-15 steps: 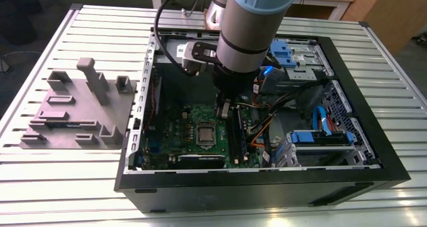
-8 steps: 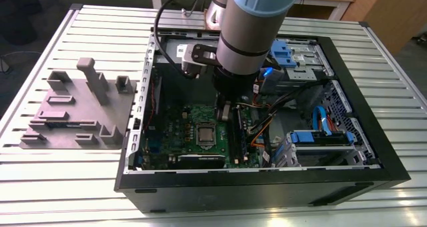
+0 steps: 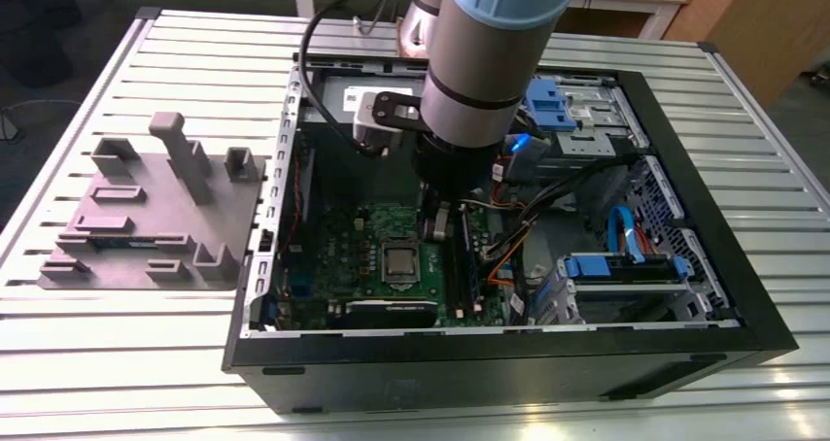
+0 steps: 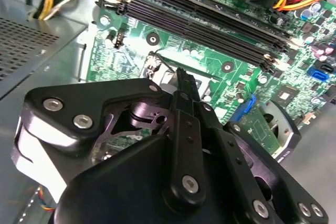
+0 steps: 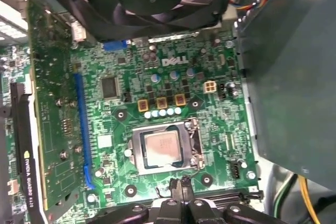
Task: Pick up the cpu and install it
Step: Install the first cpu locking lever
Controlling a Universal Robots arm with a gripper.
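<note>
Pincer point(image 5: 181, 195) fingers are lying pressed together with nothing between them, hanging low over the green motherboard point(image 5: 210, 124), just beside the socket and not touching the chip. In the second wrist view the same pincer point(image 4: 185, 80) is showing its two dark fingers point(image 4: 185, 106) meeting in one narrow blade aimed at the board.

Inside the open computer case point(image 3: 726, 329), the cpu point(image 5: 163, 149) is already sitting flat in its socket point(image 5: 137, 153), silvery top up, with the metal frame running around it. In the exterior view the cpu point(image 3: 400, 261) is lying on the board just ahead of the arm point(image 3: 487, 43), which is reaching down into the case.

Judging from this, the carrying part looks done and the work is standing at the seating or securing stage; whether the chip is fully seated or the frame is locked down I cannot tell. Any further contact is calling for a gentle, straight-down touch, since the socket is delicate and the black memory slots point(image 4: 210, 24) and cables point(image 3: 551, 198) are crowding close. Beside the case, a grey holder point(image 3: 155, 218) is resting on the slatted surface point(image 3: 104, 363).
</note>
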